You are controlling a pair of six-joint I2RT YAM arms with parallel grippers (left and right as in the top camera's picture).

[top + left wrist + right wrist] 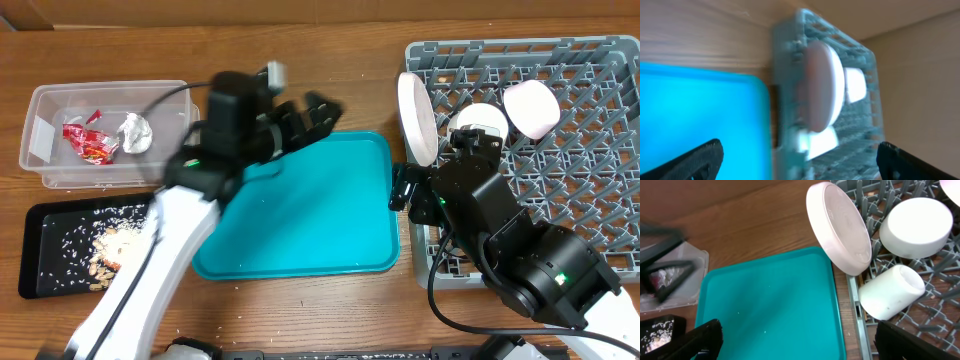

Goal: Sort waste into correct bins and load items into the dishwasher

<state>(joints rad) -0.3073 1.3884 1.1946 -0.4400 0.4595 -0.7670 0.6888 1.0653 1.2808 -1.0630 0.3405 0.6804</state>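
Note:
The grey dish rack [560, 170] holds a white plate [417, 115] on edge, a white bowl [478, 120] and a pale pink cup [532, 108]. In the right wrist view the plate [837, 227], the bowl [917, 227] and a second white cup [890, 292] lying on its side show in the rack [935, 310]. The clear tub [40, 150] holds the red wrapper [88, 143] and the tissue [135, 132]. The black tray [40, 250] holds food scraps [112, 250]. My left gripper [310, 115] is open and empty above the teal tray's far edge. My right gripper [405, 190] is open and empty at the rack's left edge.
The teal tray [300, 210] lies between the bins and the rack, bare except for a few crumbs [765, 305]. The left wrist view is blurred and shows the teal tray [690, 110] and the rack [860, 100]. No carrot piece can be made out.

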